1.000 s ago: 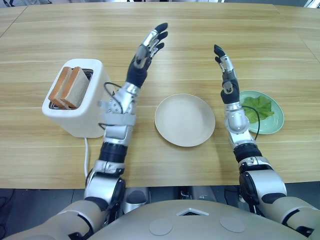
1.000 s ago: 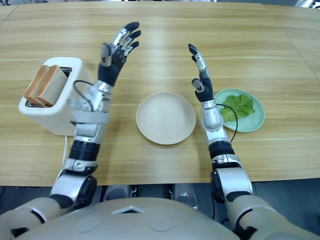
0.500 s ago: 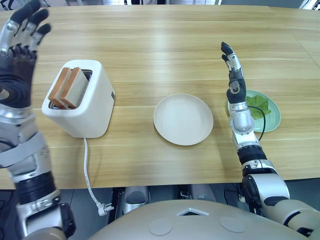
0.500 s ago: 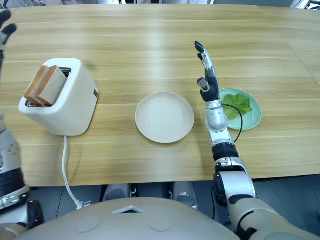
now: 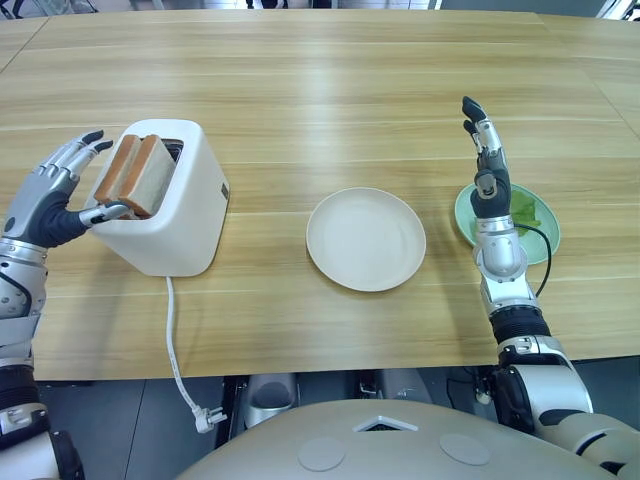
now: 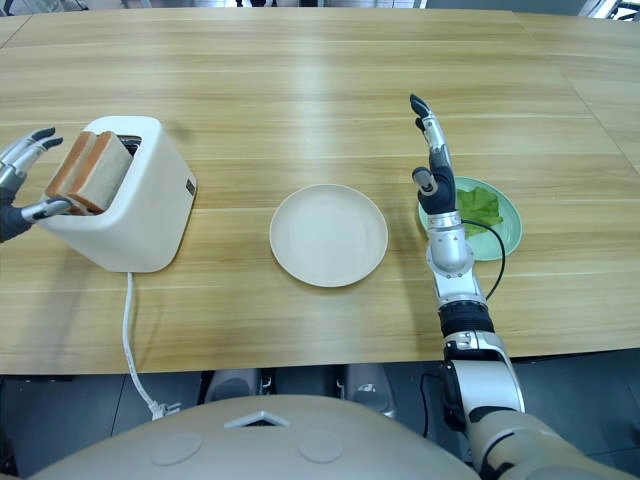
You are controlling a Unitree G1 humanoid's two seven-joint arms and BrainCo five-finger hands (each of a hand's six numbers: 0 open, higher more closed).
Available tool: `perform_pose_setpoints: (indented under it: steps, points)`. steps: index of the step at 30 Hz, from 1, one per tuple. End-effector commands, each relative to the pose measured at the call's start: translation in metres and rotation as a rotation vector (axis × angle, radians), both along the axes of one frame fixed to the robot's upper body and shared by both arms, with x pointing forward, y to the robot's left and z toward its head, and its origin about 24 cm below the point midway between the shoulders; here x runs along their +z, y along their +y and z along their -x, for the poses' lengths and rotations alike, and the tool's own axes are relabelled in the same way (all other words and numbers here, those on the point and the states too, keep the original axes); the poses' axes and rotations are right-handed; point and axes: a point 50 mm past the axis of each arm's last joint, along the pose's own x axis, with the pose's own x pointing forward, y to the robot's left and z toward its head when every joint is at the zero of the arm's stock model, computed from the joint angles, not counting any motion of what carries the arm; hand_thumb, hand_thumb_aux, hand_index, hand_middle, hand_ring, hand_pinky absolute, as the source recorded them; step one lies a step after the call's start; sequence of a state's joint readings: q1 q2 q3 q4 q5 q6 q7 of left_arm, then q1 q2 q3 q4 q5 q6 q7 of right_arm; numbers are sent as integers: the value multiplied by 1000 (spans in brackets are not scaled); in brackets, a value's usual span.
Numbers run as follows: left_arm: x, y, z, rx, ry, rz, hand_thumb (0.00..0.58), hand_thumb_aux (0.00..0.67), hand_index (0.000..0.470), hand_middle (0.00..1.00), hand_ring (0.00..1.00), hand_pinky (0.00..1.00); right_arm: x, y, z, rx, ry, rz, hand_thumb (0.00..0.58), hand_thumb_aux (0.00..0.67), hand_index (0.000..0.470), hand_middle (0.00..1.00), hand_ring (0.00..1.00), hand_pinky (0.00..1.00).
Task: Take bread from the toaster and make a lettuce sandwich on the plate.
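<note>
A white toaster [image 5: 175, 215] stands at the table's left with two slices of bread [image 5: 136, 175] sticking up from its slots. My left hand [image 5: 55, 190] is open just to the left of the toaster, its thumb close to the nearer slice. An empty cream plate [image 5: 366, 238] lies in the middle. To its right a green plate [image 5: 541, 235] holds lettuce [image 5: 526, 209]. My right hand [image 5: 486, 160] is raised upright and open, in front of the green plate's left edge.
The toaster's white cord [image 5: 178, 352] runs off the table's near edge, its plug [image 5: 210, 420] hanging below. The wooden table [image 5: 330, 90] stretches bare beyond the plates and between the toaster and the cream plate.
My left hand swung from above the table's middle out to the left, then came down beside the toaster. My right hand drifted right, toward the green plate. The camera view shifted slightly.
</note>
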State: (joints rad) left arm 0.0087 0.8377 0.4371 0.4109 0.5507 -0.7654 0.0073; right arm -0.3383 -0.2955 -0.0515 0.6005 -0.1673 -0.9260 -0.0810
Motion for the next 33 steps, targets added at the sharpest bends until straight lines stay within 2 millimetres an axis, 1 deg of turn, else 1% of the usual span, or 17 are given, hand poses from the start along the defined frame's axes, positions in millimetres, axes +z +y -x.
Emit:
perform_pose_setpoints:
  steps: [1, 5, 11, 15, 20, 25, 33]
  points:
    - [-15, 3, -2, 27, 45, -72, 0, 0, 0, 0, 0, 0, 2, -6, 1, -20, 0, 1, 0, 0, 0, 0, 0, 0]
    - [-21, 13, 1, 77, 53, -107, 0, 0, 0, 0, 0, 0, 1, -6, 2, -15, 4, 3, 0, 0, 0, 0, 0, 0]
    - [-18, 17, 4, 79, 13, -59, 0, 0, 0, 0, 0, 0, -1, -7, 4, -19, 15, 2, 0, 0, 0, 0, 0, 0]
    - [-10, 26, 4, 102, -17, -35, 0, 0, 0, 0, 0, 0, -2, -7, 4, -17, 22, 4, 0, 0, 0, 0, 0, 0]
    - [-2, 29, 4, 92, -74, 40, 0, 0, 0, 0, 0, 0, -3, -9, 6, -22, 28, 4, 0, 0, 0, 0, 0, 0]
    - [-9, 30, 3, 104, -42, 41, 0, 0, 0, 0, 0, 0, -4, -8, 6, -17, 32, 5, 0, 0, 0, 0, 0, 0]
    - [-30, 35, 0, 154, 56, -4, 0, 0, 0, 0, 0, 0, -4, -9, 6, -17, 37, 6, 0, 0, 0, 0, 0, 0]
